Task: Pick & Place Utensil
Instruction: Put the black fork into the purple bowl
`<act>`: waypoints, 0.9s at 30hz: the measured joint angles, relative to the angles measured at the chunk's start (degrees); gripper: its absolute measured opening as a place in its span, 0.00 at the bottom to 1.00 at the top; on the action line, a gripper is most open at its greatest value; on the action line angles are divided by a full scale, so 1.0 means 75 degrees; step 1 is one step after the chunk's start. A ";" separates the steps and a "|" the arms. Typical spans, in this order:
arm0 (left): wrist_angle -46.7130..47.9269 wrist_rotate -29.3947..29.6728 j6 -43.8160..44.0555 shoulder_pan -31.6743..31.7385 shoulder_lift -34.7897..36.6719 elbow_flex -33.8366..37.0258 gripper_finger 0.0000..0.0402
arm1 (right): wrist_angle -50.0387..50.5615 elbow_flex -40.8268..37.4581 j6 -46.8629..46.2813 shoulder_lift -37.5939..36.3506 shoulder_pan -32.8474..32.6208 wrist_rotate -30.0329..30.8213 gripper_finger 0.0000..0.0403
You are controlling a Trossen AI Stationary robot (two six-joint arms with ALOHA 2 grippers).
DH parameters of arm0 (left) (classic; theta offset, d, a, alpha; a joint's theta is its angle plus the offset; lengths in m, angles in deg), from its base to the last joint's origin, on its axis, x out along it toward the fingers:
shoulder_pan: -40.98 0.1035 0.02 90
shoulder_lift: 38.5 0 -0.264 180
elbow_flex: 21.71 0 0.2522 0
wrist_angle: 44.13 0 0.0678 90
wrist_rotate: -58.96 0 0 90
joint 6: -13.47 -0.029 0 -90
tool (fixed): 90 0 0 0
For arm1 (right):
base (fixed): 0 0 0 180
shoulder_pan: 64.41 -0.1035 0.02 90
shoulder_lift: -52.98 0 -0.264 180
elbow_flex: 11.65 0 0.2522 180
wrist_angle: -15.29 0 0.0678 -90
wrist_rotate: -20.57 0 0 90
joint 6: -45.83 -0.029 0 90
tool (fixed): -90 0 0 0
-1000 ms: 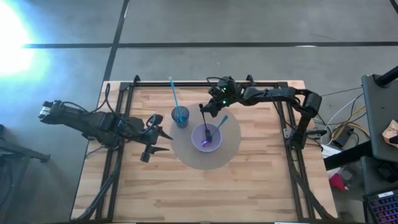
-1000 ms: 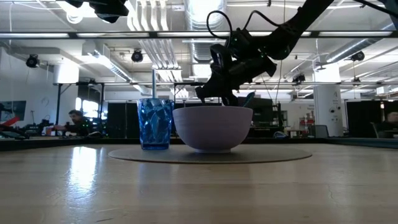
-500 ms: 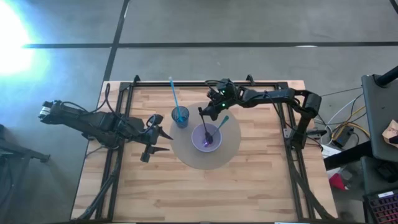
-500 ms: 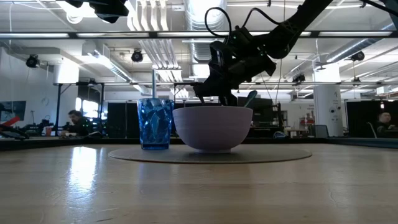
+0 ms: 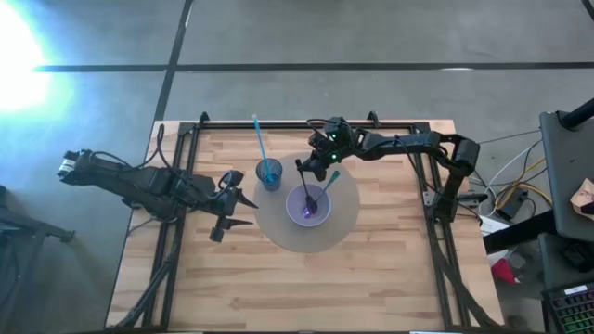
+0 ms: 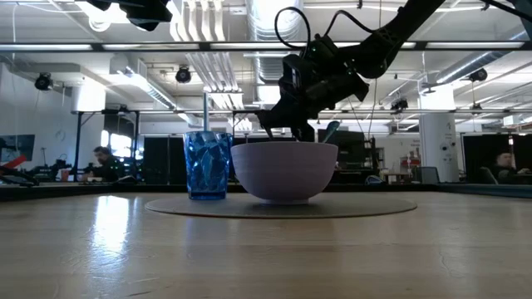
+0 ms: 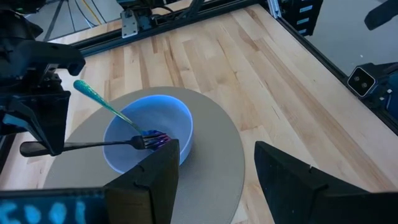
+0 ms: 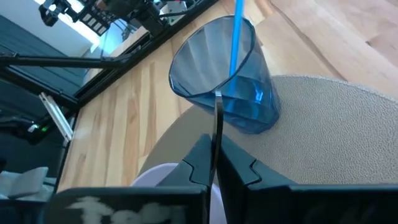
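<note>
A pale bowl (image 5: 309,205) stands on a round grey mat (image 5: 336,227), with a blue cup (image 5: 269,173) and its blue straw beside it. A teal spoon (image 7: 102,102) leans in the bowl, its handle over the rim. My right gripper (image 5: 311,169) hovers over the bowl's far rim, shut on a dark fork (image 7: 93,146) whose tines reach into the bowl. My left gripper (image 5: 237,211) stands open to the left of the mat, holding nothing. My right gripper pinches the fork's thin handle (image 8: 216,134) between its two fingers, near the handle's free end (image 7: 28,149). The fingers slant down from the table's far right. The fork slopes from the fingers down into the bowl, its tines (image 7: 152,139) inside.
The blue cup (image 8: 227,74) stands just left of the held fork, on the mat's far left edge. Bare wooden table (image 5: 371,278) lies near and right of the mat. Black frame rails (image 5: 422,176) run along the table's sides and far edge.
My right gripper has rolled slightly about its own axis while staying over the bowl, still shut on the fork. The fork's tines stay in the bowl.
</note>
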 joint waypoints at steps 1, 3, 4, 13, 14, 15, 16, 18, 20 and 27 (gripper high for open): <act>0.0000 0.0000 0.0003 0.0000 0.0000 0.0000 0.50 | 0.0002 0.0000 0.0053 0.0001 0.0000 0.0007 0.02; 0.0000 0.0000 0.0003 0.0000 0.0000 0.0000 0.50 | 0.0005 0.0001 0.0174 0.0001 -0.0002 0.0072 0.02; 0.0000 0.0000 0.0003 0.0000 0.0000 0.0000 0.50 | 0.0009 0.0000 0.0227 0.0001 -0.0003 0.0132 0.02; 0.0000 0.0000 0.0018 -0.0006 0.0000 0.0002 0.50 | 0.0165 0.0003 0.0635 0.0002 0.0000 0.0566 0.04; 0.0000 0.0000 0.0020 -0.0006 0.0000 0.0003 0.50 | 0.0196 0.0003 0.0697 0.0006 0.0001 0.0633 0.05; 0.0000 0.0000 0.0023 -0.0006 0.0000 0.0000 0.50 | 0.0207 0.0003 0.0768 0.0006 0.0003 0.0648 0.06; 0.0000 0.0000 0.0030 -0.0006 0.0000 0.0002 0.50 | 0.0207 0.0003 0.0818 0.0006 0.0003 0.0654 0.06; 0.0000 0.0000 0.0038 -0.0006 0.0000 0.0003 0.50 | 0.0207 0.0003 0.0850 0.0006 0.0003 0.0656 0.07; 0.0000 0.0000 0.0038 -0.0006 0.0000 0.0003 0.50 | 0.0207 0.0003 0.0844 0.0009 0.0002 0.0656 0.07; 0.0000 0.0000 0.0061 -0.0003 0.0000 0.0003 0.50 | 0.0207 0.0003 0.0844 0.0015 0.0002 0.0653 0.07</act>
